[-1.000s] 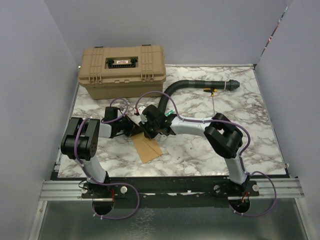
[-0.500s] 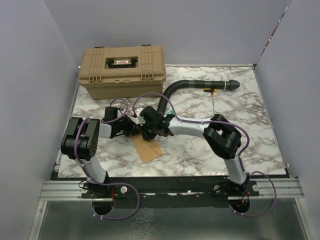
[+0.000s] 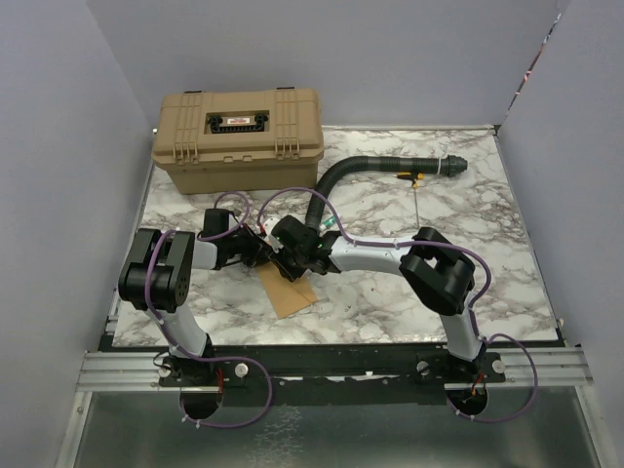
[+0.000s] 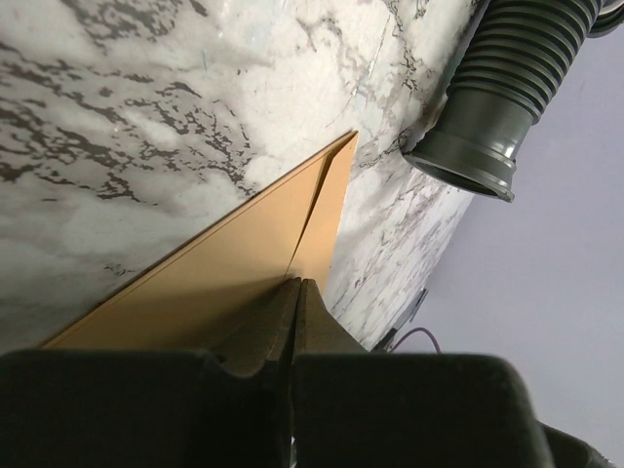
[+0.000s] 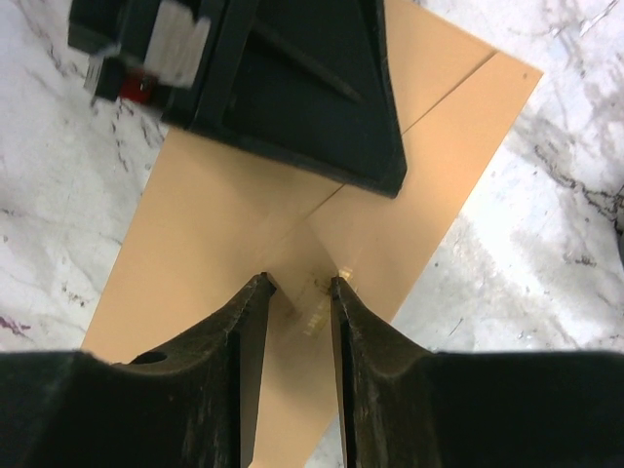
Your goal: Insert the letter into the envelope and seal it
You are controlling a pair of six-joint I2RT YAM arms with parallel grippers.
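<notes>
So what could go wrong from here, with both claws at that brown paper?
The left gripper only presses down on the envelope's face, so the paper could slip or crumple if pushed. The right gripper hovers right beside it, so the two might bump.

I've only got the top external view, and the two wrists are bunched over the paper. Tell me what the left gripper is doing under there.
Observer: In the left wrist view the left gripper is shut, pressing down on the envelope's face.
Operator: Now give me the right one.
Observer: In the right wrist view the right gripper has its jaws apart over the envelope's crease lines, with nothing clearly gripped.
Operator: Report the letter.
Observer: Neither wrist view shows a separate letter, only the envelope's face. I cannot tell whether it is inside.
</notes>
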